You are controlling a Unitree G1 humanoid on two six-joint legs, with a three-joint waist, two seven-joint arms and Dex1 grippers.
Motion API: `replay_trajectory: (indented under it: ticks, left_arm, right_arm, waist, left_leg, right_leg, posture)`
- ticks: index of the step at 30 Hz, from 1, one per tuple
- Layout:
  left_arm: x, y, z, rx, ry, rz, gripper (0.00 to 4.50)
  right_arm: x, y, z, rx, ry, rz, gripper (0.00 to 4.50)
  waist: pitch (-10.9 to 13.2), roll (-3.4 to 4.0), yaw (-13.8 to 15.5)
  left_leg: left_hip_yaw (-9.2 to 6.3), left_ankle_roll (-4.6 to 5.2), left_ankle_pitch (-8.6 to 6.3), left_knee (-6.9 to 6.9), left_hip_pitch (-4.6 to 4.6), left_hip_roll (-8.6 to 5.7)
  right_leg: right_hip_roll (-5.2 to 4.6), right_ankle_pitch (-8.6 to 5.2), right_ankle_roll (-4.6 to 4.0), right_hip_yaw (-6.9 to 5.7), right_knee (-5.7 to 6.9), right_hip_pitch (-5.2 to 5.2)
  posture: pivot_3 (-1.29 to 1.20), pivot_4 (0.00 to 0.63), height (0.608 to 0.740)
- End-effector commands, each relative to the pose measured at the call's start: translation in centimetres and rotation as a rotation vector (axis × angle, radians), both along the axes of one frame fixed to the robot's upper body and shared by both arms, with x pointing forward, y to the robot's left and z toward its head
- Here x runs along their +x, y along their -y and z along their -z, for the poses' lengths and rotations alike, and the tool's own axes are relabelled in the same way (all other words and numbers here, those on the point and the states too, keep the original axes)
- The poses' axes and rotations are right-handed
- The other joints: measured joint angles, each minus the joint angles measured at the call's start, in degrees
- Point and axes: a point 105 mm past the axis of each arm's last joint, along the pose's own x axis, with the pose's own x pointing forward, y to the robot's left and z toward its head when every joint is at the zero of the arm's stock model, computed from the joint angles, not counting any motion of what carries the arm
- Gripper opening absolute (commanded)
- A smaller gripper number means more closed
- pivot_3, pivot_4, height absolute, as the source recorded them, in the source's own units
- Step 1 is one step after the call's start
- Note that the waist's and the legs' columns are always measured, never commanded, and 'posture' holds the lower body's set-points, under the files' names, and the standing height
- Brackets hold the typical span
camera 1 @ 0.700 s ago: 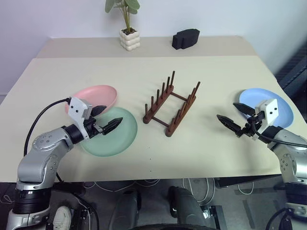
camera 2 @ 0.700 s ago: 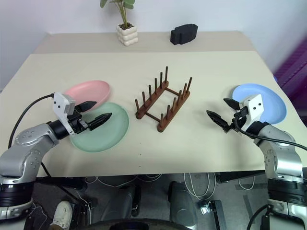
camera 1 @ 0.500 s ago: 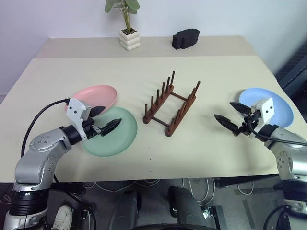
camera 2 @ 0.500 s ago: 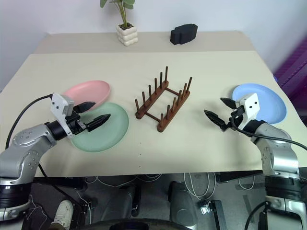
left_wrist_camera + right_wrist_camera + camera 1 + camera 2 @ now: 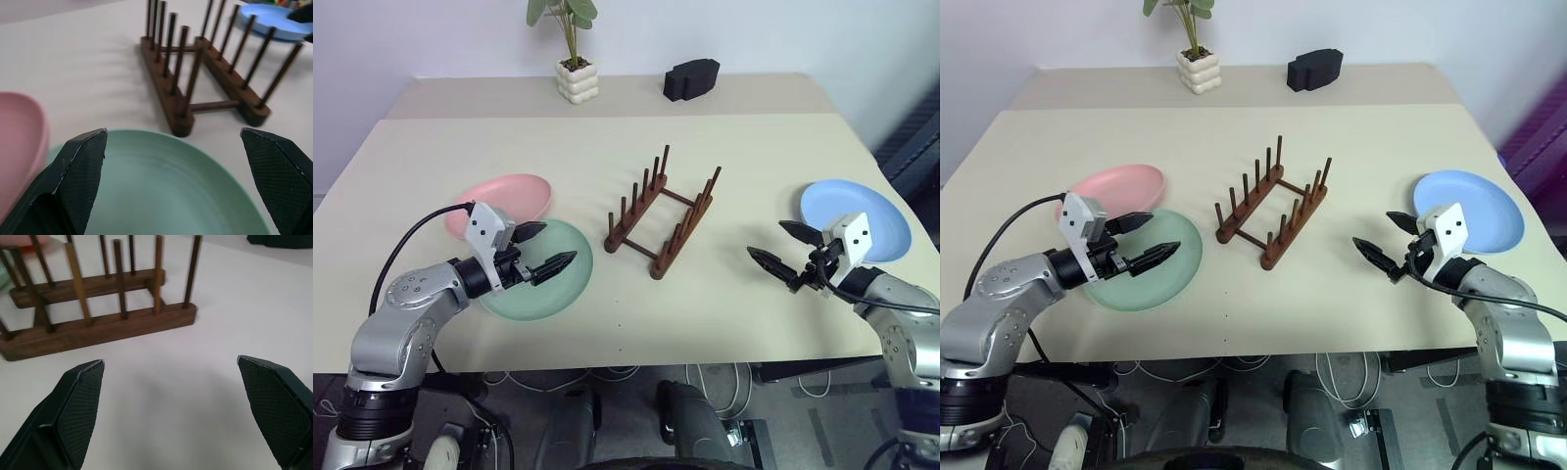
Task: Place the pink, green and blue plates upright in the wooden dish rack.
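Left gripper (image 5: pixel 548 249), lower left of the head view: jaws spread wide, holding nothing, hovering over the green plate (image 5: pixel 540 284). Right gripper (image 5: pixel 787 251), lower right: jaws equally wide and empty, above bare table (image 5: pixel 724 157) between the rack (image 5: pixel 664 212) at centre frame and the blue plate (image 5: pixel 855 219) at the right edge. All three plates lie flat; the rack's slots are unfilled.

The pink plate (image 5: pixel 502 199), left of centre, sits partly on top of the green plate's far rim. Lifting or sliding the green plate is therefore likely to drag or tip the pink one.

Each plate is shallow and smooth. A pinch on the thin rim may slip, and a finger pushed under the edge may shove the plate across the table rather than raise it.

The rack is light and stands askew to the table edge. A plate brought in off-line may strike a peg and push or topple the rack, or lean out of its slot and fall flat.
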Motion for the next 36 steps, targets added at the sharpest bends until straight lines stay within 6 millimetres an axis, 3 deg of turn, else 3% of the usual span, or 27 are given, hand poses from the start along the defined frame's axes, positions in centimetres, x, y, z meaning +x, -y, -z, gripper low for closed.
replay_trajectory:
  ticks: [1, 8, 13, 18, 36]
  left_arm:
    - [-1.2, 2.0, -0.7, 0.008, 0.007, 0.121, 4.5]
    - [-2.9, 7.1, 0.3, 0.068, -0.034, 0.338, 4.5]
    - [-0.8, 11.0, 2.2, 0.15, -0.042, 0.312, 4.5]
    - [-0.4, 13.2, 3.2, 0.146, -0.109, 0.317, 4.5]
    - [1.7, 14.6, 5.5, 0.18, -0.233, 0.163, 4.5]
  right_arm:
    - [-0.4, -0.9, -1.4, 0.016, 0.053, -0.011, 4.43]
    - [-0.4, -1.9, -0.9, 0.044, 0.049, -0.009, 4.43]
    - [-0.9, -2.3, -1.0, 0.071, 0.065, 0.004, 4.43]
    - [-2.0, -1.8, -0.5, 0.072, 0.05, 0.036, 4.43]
    - [-2.0, -2.1, -0.2, 0.084, 0.053, 0.066, 4.43]
  waist:
    - [0.0, 0.0, 0.01]
    - [0.0, 0.0, 0.07]
    - [0.0, 0.0, 0.34]
    - [-0.01, 0.01, 0.02]
    - [-0.01, 0.01, 0.2]
  left_leg:
    - [0.01, 0.0, 0.0, 0.01, -0.01, 0.0]
    - [0.0, 0.0, 0.0, 0.03, -0.02, -0.01]
    - [-0.01, 0.0, 0.0, 0.05, -0.04, -0.1]
    - [-0.05, 0.01, -0.01, 0.03, -0.03, -0.06]
    - [-0.07, 0.01, -0.01, 0.06, -0.05, -0.04]
  right_leg:
    - [-0.01, 0.0, 0.0, 0.0, -0.01, 0.0]
    - [0.0, -0.01, 0.01, 0.01, -0.02, 0.0]
    - [0.0, 0.0, 0.01, 0.02, -0.02, 0.01]
    - [0.07, 0.0, 0.02, 0.02, 0.0, -0.01]
    - [0.13, -0.03, 0.05, 0.04, -0.01, 0.0]
  posture:
    - [0.0, 0.15, 0.74]
    - [0.0, 0.15, 0.74]
    - [0.0, 0.15, 0.74]
    - [0.0, 0.15, 0.74]
    - [0.0, 0.15, 0.74]
